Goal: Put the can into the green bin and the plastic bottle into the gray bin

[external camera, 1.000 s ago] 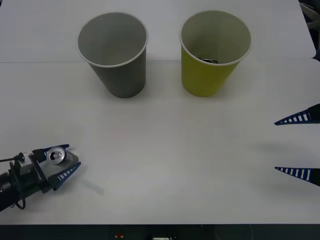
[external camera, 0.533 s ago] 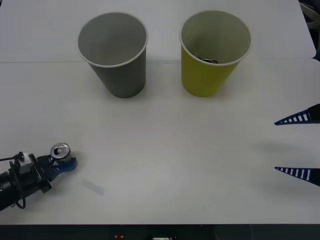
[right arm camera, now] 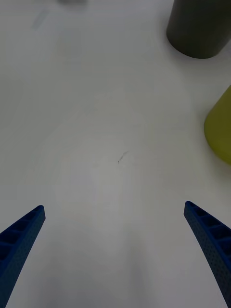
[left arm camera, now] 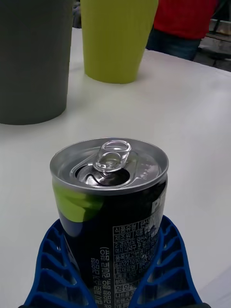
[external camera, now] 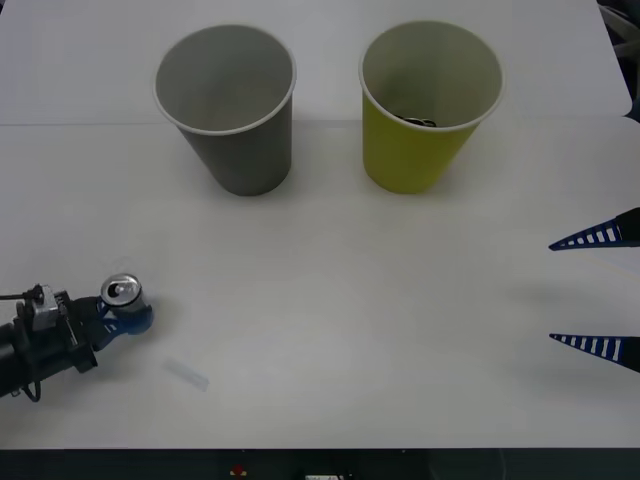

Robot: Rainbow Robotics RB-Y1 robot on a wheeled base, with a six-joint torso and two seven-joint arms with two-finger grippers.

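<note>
I saw the left gripper (external camera: 122,318) clamped on the can (external camera: 121,292), upright at the table's (external camera: 330,330) near-left; its label ran below frame. My right gripper (external camera: 597,292) sat spread, arm cropped.

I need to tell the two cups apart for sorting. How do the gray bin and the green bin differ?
The gray bin is gray outside and stands toward the robot's left; the green bin is yellow-green and stands toward its right. The gray bin's visible inside looks bare, while something small and dark lies in the green bin. Both are upright, similar-sized cups with white rims.
</note>
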